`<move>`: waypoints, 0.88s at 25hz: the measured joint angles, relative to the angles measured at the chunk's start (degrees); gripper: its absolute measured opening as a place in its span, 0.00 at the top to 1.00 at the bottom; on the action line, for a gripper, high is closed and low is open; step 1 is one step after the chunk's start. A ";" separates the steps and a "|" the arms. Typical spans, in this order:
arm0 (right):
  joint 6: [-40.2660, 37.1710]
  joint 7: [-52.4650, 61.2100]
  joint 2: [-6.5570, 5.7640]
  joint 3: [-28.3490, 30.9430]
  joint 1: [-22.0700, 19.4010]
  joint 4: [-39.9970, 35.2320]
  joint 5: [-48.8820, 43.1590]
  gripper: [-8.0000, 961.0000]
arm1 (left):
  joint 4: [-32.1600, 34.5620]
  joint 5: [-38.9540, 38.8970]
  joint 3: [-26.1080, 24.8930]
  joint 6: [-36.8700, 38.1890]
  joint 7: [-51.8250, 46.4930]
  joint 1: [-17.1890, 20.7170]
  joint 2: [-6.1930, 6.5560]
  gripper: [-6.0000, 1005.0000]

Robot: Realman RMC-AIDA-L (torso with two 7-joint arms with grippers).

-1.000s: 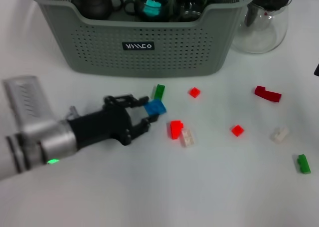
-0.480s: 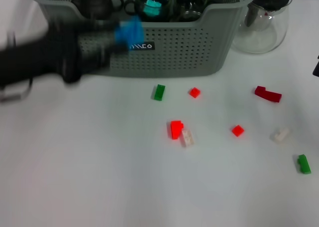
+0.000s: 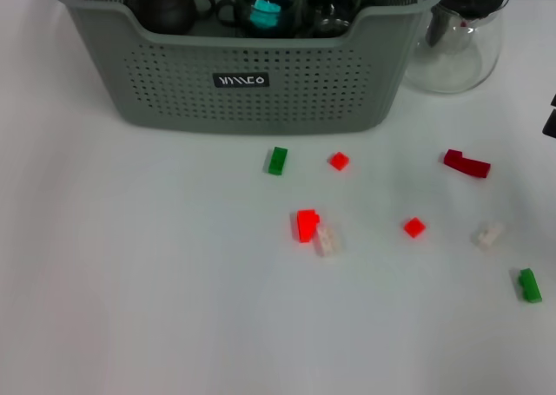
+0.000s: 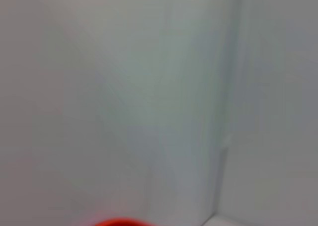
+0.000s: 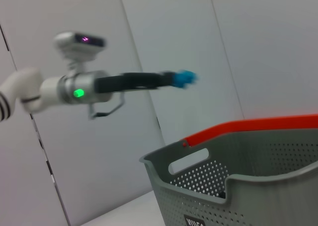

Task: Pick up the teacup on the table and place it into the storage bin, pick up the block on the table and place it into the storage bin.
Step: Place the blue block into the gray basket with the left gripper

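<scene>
Left hand (image 5: 180, 79), raised high above the storage bin (image 3: 252, 74) at the worktop's (image 3: 130, 282) far edge, clamped on a blue block (image 5: 186, 78); glass jug (image 3: 460, 39) beside the bin, loose green block (image 3: 277, 161) and red block (image 3: 306, 224) near its front wall.

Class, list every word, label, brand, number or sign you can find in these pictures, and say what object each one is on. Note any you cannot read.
Black label with white marks on the front wall of the storage bin: stylised strokes ending in something like "CO", not legible as a word.
The same label at the lower edge of the right wrist view: too blurred to read.
No other text, numbers or signs show.
</scene>
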 joint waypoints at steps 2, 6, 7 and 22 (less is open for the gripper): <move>-0.01 -0.04 0.05 -0.01 0.00 0.02 0.01 0.46 | -0.18 6.31 5.77 -7.43 -6.27 -2.36 0.40 0.49; 0.03 -0.06 0.18 -0.02 0.09 0.05 0.01 0.46 | -2.97 22.18 15.55 -19.39 -16.83 -7.19 -1.09 0.48; 0.08 -0.05 0.20 -0.01 0.14 0.05 0.01 0.46 | -3.20 23.01 15.94 -19.90 -17.28 -7.50 -1.25 0.47; 0.31 -0.01 0.34 -0.01 -0.01 0.06 -0.09 0.46 | -7.49 39.65 17.39 -28.97 -27.81 -13.00 -6.64 0.43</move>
